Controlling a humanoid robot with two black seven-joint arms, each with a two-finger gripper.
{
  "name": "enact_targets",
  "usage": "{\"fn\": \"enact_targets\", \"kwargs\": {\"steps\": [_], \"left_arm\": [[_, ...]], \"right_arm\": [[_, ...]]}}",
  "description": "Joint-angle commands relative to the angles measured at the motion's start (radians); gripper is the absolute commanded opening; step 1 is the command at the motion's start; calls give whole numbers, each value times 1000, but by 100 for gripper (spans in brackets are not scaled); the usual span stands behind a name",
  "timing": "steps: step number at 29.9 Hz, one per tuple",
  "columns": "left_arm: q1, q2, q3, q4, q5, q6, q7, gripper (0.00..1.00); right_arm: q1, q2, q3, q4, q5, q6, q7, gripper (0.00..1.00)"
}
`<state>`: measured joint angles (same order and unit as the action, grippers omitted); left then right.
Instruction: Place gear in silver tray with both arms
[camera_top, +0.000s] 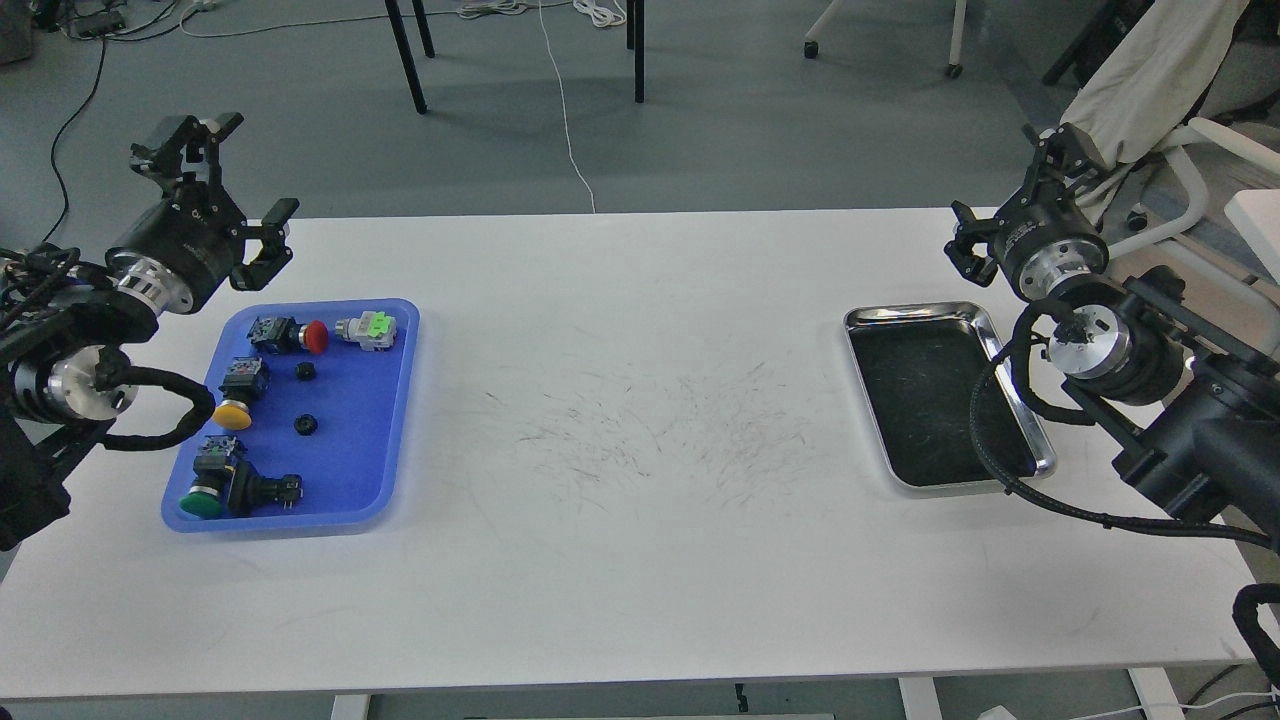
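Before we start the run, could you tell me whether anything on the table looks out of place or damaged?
Nothing is spilled or broken. The white table carries dark scuff marks at its middle, and the silver tray sits slightly askew with a scratched bottom.

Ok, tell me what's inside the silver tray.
Nothing shows inside the silver tray: only its dark, scratched bottom. A black cable from the right arm crosses its right edge and near corner, hiding a narrow strip there.

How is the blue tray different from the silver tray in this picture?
The blue tray is matte plastic; the silver tray is shiny metal with a dark bottom. The blue tray holds push buttons and small black parts; the silver tray holds nothing. The blue tray lies near the left gripper, the silver tray near the right arm. Both are rectangular with rounded corners.
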<state>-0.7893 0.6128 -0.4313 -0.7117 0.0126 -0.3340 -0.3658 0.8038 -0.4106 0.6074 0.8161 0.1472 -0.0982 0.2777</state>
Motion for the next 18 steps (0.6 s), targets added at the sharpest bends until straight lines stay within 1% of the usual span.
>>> {"fn": "enact_targets", "kwargs": {"steps": [1,5,9,18], "left_arm": [[2,-1,3,0,1,3,-4,99],[4,-1,3,-2,3,18,-11,99],[5,-1,3,-2,4,47,-31,99],[5,-1,3,-3,9,52,-33,99]], "right_arm": [[0,-1,0,0,0,0,0,99],[0,1,0,0,-2,0,0,99],[0,1,0,1,0,0,0,99],[-8,1,0,5,0,0,0,99]]}}
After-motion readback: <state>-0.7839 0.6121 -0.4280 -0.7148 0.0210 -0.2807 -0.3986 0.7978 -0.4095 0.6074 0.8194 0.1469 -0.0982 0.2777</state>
